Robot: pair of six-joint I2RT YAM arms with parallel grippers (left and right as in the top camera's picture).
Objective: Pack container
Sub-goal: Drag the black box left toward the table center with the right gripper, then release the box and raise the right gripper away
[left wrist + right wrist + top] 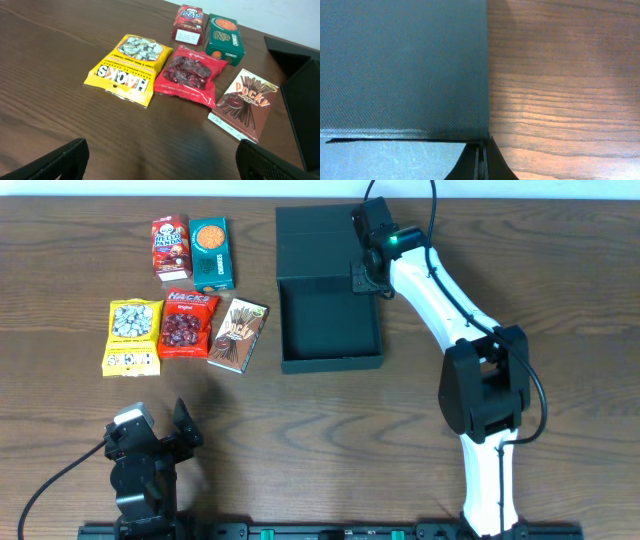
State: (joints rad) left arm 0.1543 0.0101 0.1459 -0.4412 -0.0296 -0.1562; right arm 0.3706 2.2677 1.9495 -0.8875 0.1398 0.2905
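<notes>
The dark teal container (330, 363) lies open near the middle of the far edge of the wooden surface (300, 440), its flap lid folded flat toward that edge. The right hand (366, 277) is clenched on the container's right wall beside the hinge. Toward the far left corner lie a red snack box (171, 247), green snack box (211, 253), yellow Hacks bag (133, 337), red Hacks bag (186, 323) and Pocky box (238, 335). At the near left edge, the left hand (158, 428) is released and empty.

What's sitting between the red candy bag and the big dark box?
The brown Pocky packet lies between the red bag and the container, clearest from overhead.
</notes>
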